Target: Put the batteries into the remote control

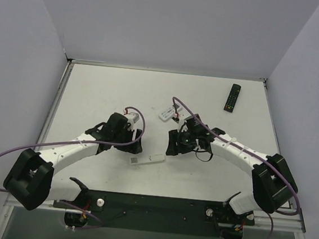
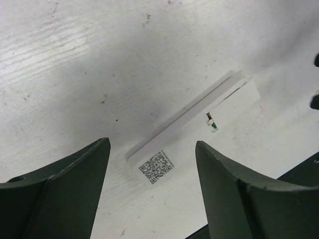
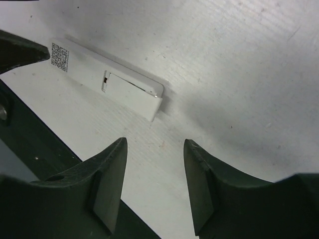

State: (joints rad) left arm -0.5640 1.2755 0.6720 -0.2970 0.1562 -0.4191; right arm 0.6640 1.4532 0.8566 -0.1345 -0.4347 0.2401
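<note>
The remote control (image 1: 147, 160) is a slim white bar lying flat on the table between my two grippers. In the left wrist view its near end carries a square code label (image 2: 155, 168), and that end lies just beyond my left gripper (image 2: 152, 144), which is open and holds nothing. The right wrist view shows the remote control (image 3: 94, 69) with its back cover (image 3: 133, 93) sitting slightly askew at the near end. My right gripper (image 3: 155, 143) is partly open over bare table, a short way from that end. The batteries do not show in any view.
A wider white remote (image 1: 165, 114) lies behind the grippers near the table's middle. A black remote (image 1: 233, 97) lies at the far right. The dark base strip (image 1: 151, 203) runs along the near edge. Walls enclose the table on three sides.
</note>
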